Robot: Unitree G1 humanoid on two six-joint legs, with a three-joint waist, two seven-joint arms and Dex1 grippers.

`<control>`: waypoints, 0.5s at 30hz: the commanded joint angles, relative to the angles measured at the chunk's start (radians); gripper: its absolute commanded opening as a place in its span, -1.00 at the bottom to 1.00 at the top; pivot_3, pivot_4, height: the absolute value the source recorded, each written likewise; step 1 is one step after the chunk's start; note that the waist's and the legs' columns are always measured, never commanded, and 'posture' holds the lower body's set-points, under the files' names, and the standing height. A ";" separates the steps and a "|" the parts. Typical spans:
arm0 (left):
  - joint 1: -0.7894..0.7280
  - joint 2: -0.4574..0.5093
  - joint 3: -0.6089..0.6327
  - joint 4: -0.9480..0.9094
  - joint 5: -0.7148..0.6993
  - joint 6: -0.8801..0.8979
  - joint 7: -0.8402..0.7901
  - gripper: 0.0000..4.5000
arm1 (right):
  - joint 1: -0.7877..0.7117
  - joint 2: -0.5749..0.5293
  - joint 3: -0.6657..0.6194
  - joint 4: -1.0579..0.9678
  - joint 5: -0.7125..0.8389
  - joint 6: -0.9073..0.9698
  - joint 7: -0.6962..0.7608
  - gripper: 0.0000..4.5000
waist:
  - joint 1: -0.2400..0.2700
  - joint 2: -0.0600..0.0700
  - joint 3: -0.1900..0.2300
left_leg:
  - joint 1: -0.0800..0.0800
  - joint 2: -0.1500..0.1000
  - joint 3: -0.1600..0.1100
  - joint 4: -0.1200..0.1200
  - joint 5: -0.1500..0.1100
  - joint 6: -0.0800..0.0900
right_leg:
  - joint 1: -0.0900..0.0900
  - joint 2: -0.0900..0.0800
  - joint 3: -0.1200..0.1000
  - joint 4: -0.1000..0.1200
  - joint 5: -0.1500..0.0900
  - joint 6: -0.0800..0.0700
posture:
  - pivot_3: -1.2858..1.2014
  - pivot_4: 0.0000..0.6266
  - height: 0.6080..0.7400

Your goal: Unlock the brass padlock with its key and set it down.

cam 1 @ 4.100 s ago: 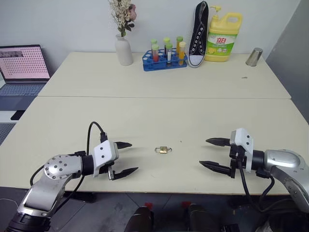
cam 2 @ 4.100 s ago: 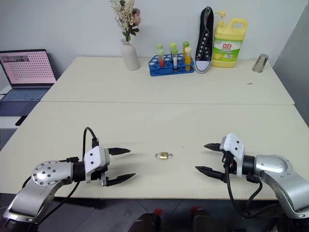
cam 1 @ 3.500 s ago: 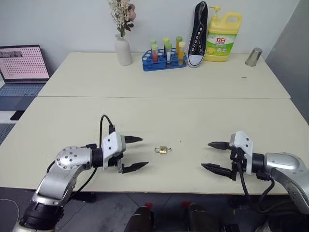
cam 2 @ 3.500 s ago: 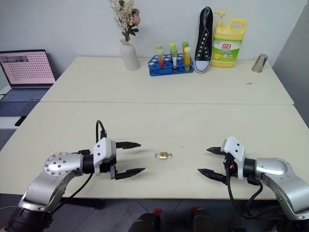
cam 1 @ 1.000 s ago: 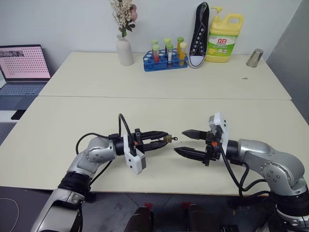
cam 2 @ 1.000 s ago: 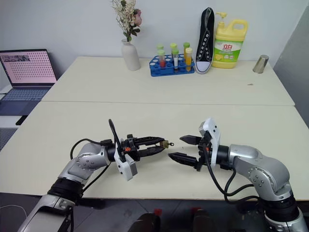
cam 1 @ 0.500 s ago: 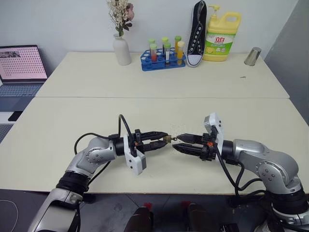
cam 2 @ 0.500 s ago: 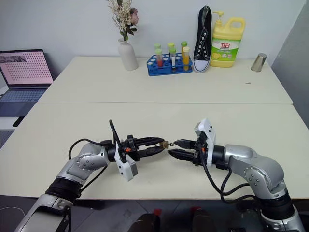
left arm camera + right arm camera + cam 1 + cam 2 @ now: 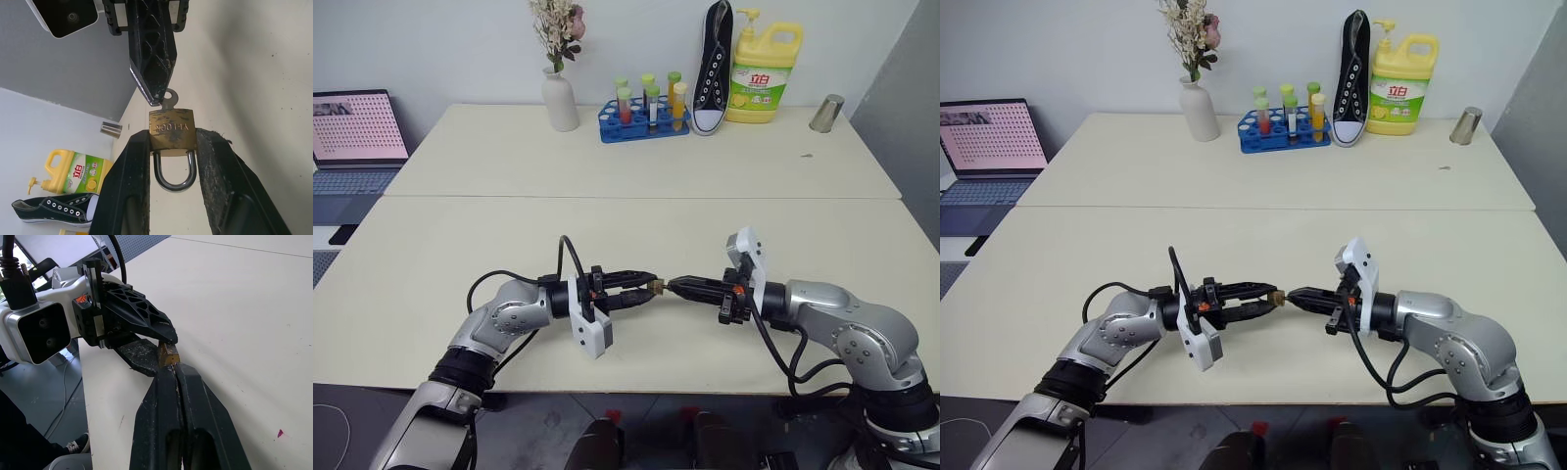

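head views: above the cream table [image 9: 460,235], the left gripper [image 9: 646,288] pinches the brass padlock [image 9: 657,287]. left wrist view: engraved brass body between black fingers [image 9: 128,186], silver shackle inward. right gripper [image 9: 170,366] pressed together on the key [image 9: 167,99].

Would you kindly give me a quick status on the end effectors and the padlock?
Left end effector clamps small golden-brass padlock above table, shackle closed. Right end effector shut on silver key head. Nothing in the way.

My right gripper's [image 9: 155,100] tips are covering the key's [image 9: 167,99] bow; its blade is sitting buried inside the brass padlock [image 9: 172,128].
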 commanded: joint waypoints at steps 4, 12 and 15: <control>-0.010 0.004 -0.001 -0.041 0.003 0.003 0.038 -0.56 | -0.023 0.025 -0.037 0.005 0.029 0.005 -0.013 -0.42 | 0.000 0.000 0.000 | 0.000 0.000 0.000 0.000 0.000 0.000 | 0.000 0.000 0.000 0.000 0.000 0.000 | 0.03 -0.52 1.00; -0.015 0.004 -0.005 -0.042 0.009 0.002 0.052 -0.56 | -0.014 0.016 -0.023 0.004 0.066 0.054 0.005 -0.27 | -0.001 0.000 0.000 | 0.000 0.000 0.000 0.000 0.000 0.000 | 0.000 0.000 0.000 0.000 0.000 0.000 | 0.03 -0.52 1.00; -0.016 0.005 -0.007 -0.041 0.009 0.003 0.055 -0.56 | -0.016 0.016 -0.022 0.007 0.064 0.055 0.005 -0.27 | -0.001 0.000 0.000 | 0.000 0.000 0.000 0.000 0.000 0.000 | 0.000 0.000 0.000 0.000 0.000 0.000 | 0.03 -0.52 1.00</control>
